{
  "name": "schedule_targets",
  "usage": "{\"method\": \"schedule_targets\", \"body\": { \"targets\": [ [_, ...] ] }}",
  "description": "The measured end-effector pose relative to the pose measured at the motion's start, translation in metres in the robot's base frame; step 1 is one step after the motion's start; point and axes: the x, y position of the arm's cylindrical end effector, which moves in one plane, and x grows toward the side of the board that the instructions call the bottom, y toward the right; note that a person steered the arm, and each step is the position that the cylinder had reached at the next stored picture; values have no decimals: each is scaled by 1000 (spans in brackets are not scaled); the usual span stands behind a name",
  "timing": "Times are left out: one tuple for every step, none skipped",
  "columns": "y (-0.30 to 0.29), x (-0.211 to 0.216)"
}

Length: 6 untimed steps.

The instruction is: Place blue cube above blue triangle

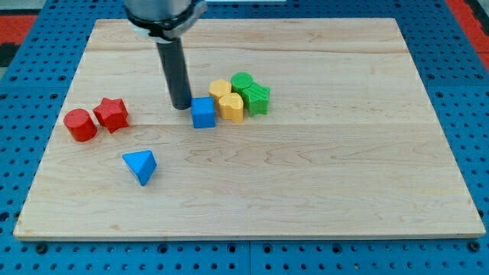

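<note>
Camera view: my tip (181,105) touches blue cube (203,112).

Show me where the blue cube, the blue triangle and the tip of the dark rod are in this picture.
blue cube (203,112): camera view, on its front face.
blue triangle (140,165): camera view, on its slanted upper face.
my tip (181,105): camera view, at the dark rod's very lower end, just left of the blue cube.

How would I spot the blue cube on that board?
Find the dark rod coming down at the wooden board's top middle. My tip sits just left of the blue cube. Unlike the yellow block touching its right, it is blue and square-sided.
</note>
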Motion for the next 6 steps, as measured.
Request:
{"method": "schedule_targets", "body": {
  "targets": [
    [2, -5],
    [69, 17],
    [73, 48],
    [74, 63],
    [122, 78],
    [128, 103]
  ]
}}
